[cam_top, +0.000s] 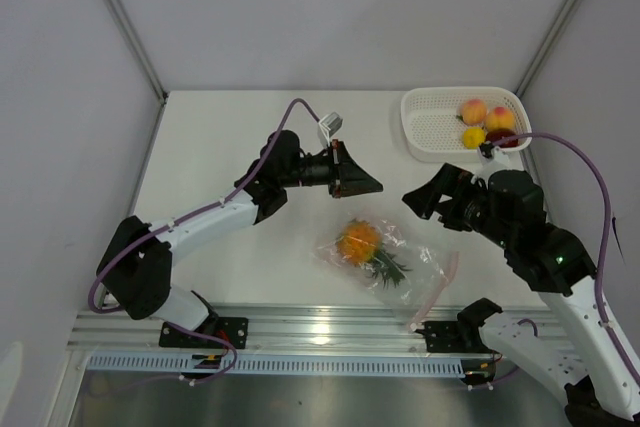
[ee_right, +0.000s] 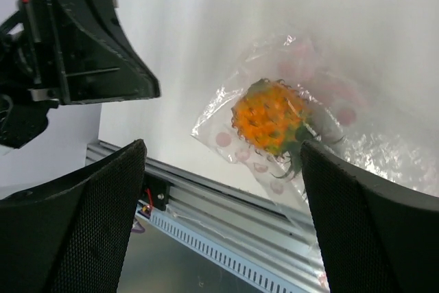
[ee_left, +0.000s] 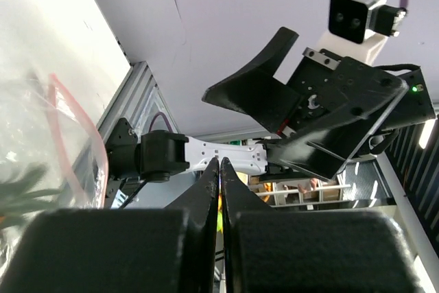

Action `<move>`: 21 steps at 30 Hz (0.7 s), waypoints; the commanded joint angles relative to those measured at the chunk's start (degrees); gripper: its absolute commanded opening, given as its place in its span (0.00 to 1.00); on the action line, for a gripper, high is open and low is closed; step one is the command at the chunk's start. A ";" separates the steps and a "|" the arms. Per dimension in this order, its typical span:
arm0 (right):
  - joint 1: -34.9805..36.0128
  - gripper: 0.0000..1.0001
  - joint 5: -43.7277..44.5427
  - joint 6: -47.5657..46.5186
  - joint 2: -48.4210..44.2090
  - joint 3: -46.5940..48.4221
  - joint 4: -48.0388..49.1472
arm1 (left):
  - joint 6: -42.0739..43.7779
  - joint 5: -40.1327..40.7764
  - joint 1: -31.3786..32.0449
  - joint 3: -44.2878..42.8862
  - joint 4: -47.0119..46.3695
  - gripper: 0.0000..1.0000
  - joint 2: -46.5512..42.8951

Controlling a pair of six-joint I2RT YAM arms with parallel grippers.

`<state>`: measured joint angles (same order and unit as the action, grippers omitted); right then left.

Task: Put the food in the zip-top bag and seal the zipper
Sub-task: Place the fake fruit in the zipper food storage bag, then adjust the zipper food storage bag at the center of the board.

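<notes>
The white counter (cam_top: 230, 137) is carrying two things. The clear zip-top bag (cam_top: 420, 265) is lying flat by the near edge, a little right of the middle, with the pineapple (cam_top: 360, 242) inside it. The white mesh basket (cam_top: 432, 129) is sitting in the far right corner.

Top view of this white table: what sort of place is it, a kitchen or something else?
Probably a robot test booth, not a kitchen: a left arm and right arm bolted to a metal rail, plain grey wall panels, and toy fruit in a basket.
</notes>
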<state>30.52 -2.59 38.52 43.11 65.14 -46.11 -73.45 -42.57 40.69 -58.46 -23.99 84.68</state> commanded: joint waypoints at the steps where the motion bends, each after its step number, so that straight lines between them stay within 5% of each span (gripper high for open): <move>1: -0.03 0.93 4.88 1.20 -1.79 0.17 -6.63 | 1.99 -2.08 -0.52 0.27 -1.24 0.01 -1.36; 7: -0.29 0.99 17.79 14.02 -5.14 -5.01 -15.32 | 20.88 6.17 0.79 -5.70 26.75 0.01 -5.23; 16: -4.68 0.99 22.53 31.85 -7.25 -13.55 -21.03 | 24.76 7.76 0.97 -1.58 29.96 0.05 -10.94; 21: -11.61 1.00 27.21 34.35 0.73 -11.44 -32.29 | 24.85 7.50 0.89 -0.87 29.80 0.08 -11.56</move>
<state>22.15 19.53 68.03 39.62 52.05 -71.09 -50.46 -35.55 41.34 -60.18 5.34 74.63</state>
